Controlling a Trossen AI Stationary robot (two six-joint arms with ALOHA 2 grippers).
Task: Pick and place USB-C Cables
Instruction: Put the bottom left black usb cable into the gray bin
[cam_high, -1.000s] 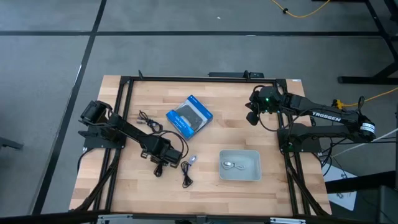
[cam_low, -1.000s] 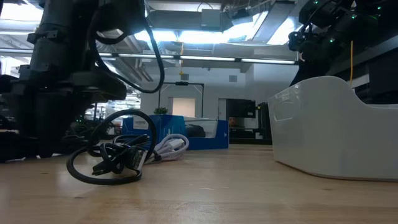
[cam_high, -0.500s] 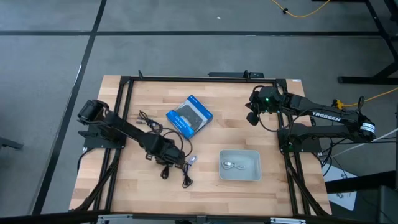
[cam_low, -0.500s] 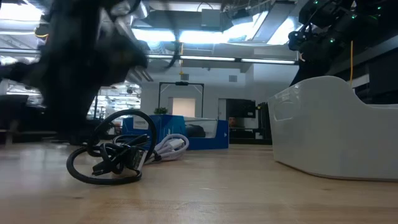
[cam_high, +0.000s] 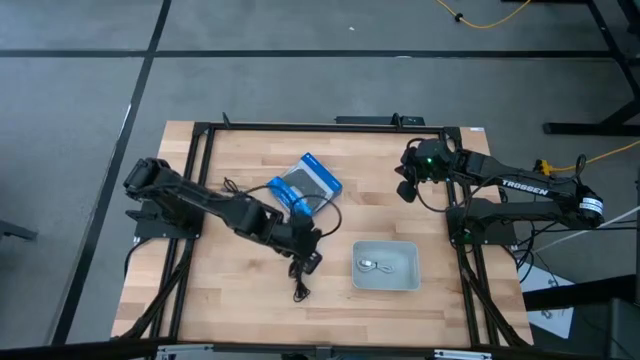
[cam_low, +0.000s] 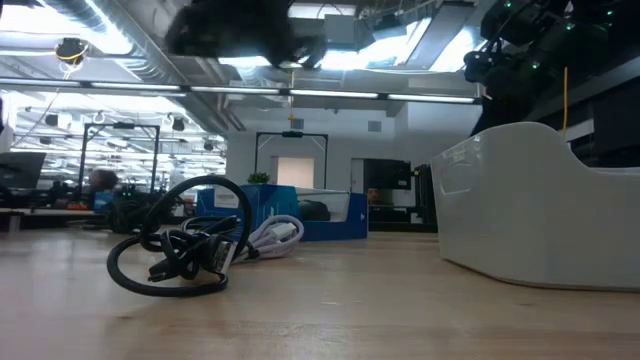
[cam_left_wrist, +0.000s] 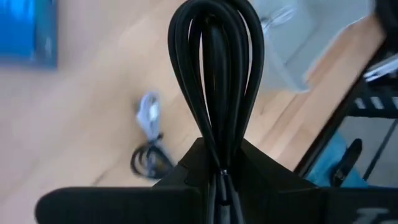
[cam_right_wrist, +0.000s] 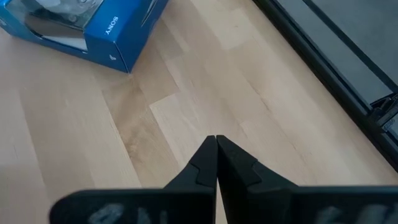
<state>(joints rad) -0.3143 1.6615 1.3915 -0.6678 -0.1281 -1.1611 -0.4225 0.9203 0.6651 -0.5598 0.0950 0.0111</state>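
The left gripper (cam_high: 308, 250) is clamped on a looped black cable (cam_left_wrist: 216, 81), lifted beside the grey tray (cam_high: 410, 283). The right gripper (cam_right_wrist: 216, 146) waits closed, empty

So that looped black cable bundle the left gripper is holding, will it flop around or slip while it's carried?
The looped black cable bundle probably keeps its shape: its strands stand in a tight upright loop above the left gripper. It looks light, being thin. Slipping seems unlikely but possible, since the fingers pinch only the loop's base, so fast swings may sway it.
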